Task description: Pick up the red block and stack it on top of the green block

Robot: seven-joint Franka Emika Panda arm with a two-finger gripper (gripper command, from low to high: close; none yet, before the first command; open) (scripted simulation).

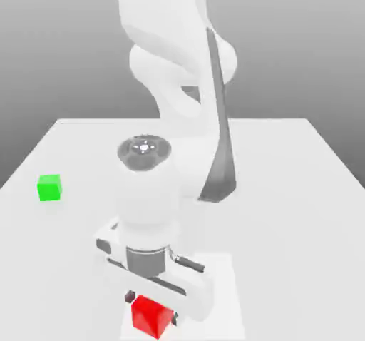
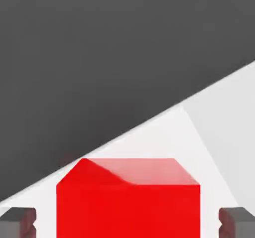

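Note:
The red block (image 1: 152, 317) (image 2: 127, 197) rests on the white table (image 1: 299, 190) near the front edge, a little to the exterior view's left of centre. My gripper (image 1: 152, 308) (image 2: 127, 223) is lowered over it, one dark finger (image 2: 19, 222) on each side. The hand view shows a strip of table between each finger and the block's sides, so the jaws stand open around the block without touching it. The green block (image 1: 50, 187) sits on the table far off at the exterior view's left, nearer the back.
The white arm (image 1: 178, 83) rises from the middle of the table behind the gripper. In the hand view the table's edge (image 2: 149, 125) runs diagonally just beyond the red block, with dark floor past it.

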